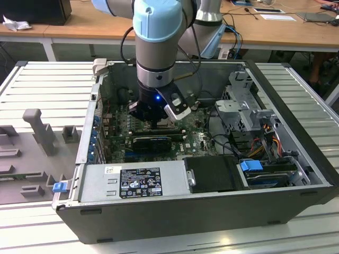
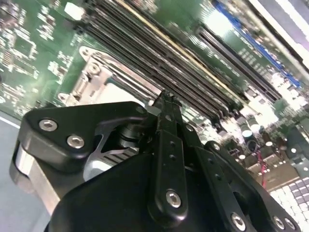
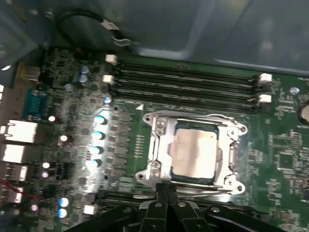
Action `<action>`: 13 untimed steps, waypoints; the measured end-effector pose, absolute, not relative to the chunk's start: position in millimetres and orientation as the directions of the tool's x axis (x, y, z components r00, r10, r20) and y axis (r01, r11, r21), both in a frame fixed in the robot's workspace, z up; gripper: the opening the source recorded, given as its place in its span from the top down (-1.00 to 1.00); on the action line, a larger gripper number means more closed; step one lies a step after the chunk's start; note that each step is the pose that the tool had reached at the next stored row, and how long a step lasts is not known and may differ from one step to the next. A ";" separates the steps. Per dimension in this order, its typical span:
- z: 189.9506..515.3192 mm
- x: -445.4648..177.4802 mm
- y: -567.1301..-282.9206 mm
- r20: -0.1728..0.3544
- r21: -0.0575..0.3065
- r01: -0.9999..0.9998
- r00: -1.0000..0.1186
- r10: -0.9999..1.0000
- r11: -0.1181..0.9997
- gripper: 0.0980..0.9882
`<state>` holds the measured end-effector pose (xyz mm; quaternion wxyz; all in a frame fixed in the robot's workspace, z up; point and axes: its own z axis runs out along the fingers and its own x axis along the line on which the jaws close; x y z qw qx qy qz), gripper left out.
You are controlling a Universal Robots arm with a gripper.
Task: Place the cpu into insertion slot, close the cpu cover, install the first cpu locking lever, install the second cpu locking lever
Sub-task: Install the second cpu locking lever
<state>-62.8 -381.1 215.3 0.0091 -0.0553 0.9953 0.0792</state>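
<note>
Fingers [image 3: 166, 189] pressed together, holding nothing, tips at the socket edge by the cpu cover [image 3: 159, 131]. Cover is down over the cpu [image 3: 194, 152], which sits in the slot. Cover looks like thin stiff sheet metal, light; levers probably springy wire, so push at the lever end.

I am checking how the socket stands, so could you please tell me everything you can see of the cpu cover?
The cpu cover is a thin, grey, metal-looking frame plate with a large square opening. In the first wrist view it lies flat over the socket on the green motherboard, beside the memory slots. The cpu, pale and silvery, shows through its opening. The gripper sits at one edge of the frame; contact cannot be told.
</note>
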 end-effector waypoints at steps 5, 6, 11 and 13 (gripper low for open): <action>212.9 -69.7 -392.2 -0.033 0.209 -0.111 -0.994 -0.107 0.971 0.98; 212.4 -70.8 -393.7 -0.034 0.221 -0.111 -0.994 -0.106 0.969 0.98; 206.8 -76.4 -396.0 -0.036 0.241 -0.111 -0.994 -0.106 0.964 0.98; 204.6 -76.7 -395.9 -0.037 0.249 -0.111 -0.994 -0.105 0.962 0.98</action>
